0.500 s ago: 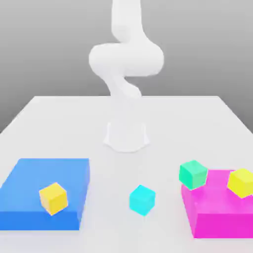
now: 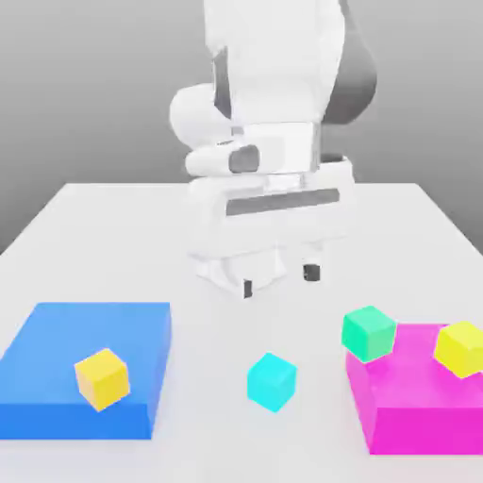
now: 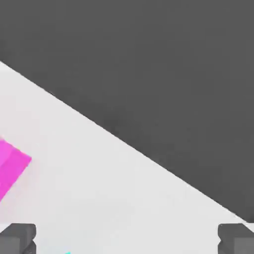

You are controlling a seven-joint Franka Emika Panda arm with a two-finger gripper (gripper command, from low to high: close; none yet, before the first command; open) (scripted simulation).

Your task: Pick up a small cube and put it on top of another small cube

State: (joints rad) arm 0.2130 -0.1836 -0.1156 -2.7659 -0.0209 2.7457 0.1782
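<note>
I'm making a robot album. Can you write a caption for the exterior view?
The open jaws hang above the table, with a cyan cube below.

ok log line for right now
fingers: open, empty | cyan cube: on table | green cube: at magenta block | cubes unstacked

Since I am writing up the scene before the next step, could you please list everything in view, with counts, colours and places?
Small plain cube: one, cyan, on the table between the slabs
Small plain cube: one, mint-green, at the magenta slab's left rear corner
Small cubes: two, orange-yellow by the blue slab, bright yellow by the magenta slab
Flat box-like slabs: two, blue at exterior view's left, magenta at its right
Table: one, white, beneath
Robot arm: one, white, behind
Hand: one, white, open, dark fingertips
</note>
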